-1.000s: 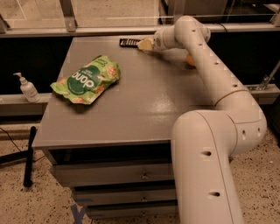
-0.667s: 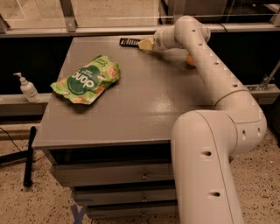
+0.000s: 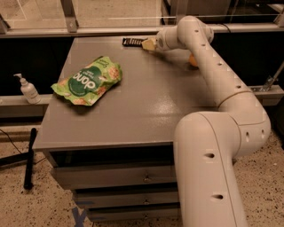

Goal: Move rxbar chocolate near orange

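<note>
Gripper point(image 3: 148, 44) of the white arm point(image 3: 215, 71) stays by the flat black rxbar chocolate point(image 3: 132, 42), maybe holding it, I cannot tell, so the small round orange point(image 3: 193, 60) still waits.

Tool point(image 3: 149, 44) at far edge of table point(image 3: 146, 106), just beside rxbar chocolate point(image 3: 132, 42), nothing visibly moved since earlier

1. A grey bench point(image 3: 146, 111) with drawers point(image 3: 120, 177) below stood on a speckled floor point(image 3: 13, 204).
2. Behind it ran a metal rail point(image 3: 88, 31) under glass panels point(image 3: 111, 11).
3. A pump bottle point(image 3: 27, 88) stood on the left ledge point(image 3: 17, 106); blue tape point(image 3: 80, 216) marked the floor.
</note>
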{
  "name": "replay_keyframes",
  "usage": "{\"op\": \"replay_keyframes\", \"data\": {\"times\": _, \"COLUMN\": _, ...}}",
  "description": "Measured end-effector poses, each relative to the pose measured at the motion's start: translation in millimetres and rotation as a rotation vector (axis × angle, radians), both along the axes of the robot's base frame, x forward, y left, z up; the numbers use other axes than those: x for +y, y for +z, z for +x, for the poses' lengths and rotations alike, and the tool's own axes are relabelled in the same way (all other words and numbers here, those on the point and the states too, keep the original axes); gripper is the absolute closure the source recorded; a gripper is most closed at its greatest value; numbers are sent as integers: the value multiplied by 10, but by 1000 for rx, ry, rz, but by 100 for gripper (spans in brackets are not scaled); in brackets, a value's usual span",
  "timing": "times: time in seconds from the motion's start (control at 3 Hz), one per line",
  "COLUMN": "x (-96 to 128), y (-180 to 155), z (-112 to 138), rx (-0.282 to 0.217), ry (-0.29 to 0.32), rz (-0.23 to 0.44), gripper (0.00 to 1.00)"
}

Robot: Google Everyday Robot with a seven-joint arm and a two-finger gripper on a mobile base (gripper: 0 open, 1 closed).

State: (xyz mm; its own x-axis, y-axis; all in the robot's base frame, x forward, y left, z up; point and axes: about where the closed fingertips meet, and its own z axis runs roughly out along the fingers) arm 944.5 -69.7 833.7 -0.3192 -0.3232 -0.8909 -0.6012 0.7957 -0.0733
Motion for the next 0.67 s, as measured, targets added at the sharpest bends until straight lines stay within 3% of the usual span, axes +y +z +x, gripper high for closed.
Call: {"op": "replay_keyframes", "data": {"times": 0.67, "x": -1, "y": 1, "z": 0, "rx": 0, "ry": 0, "rz": 0, "gripper": 100}}
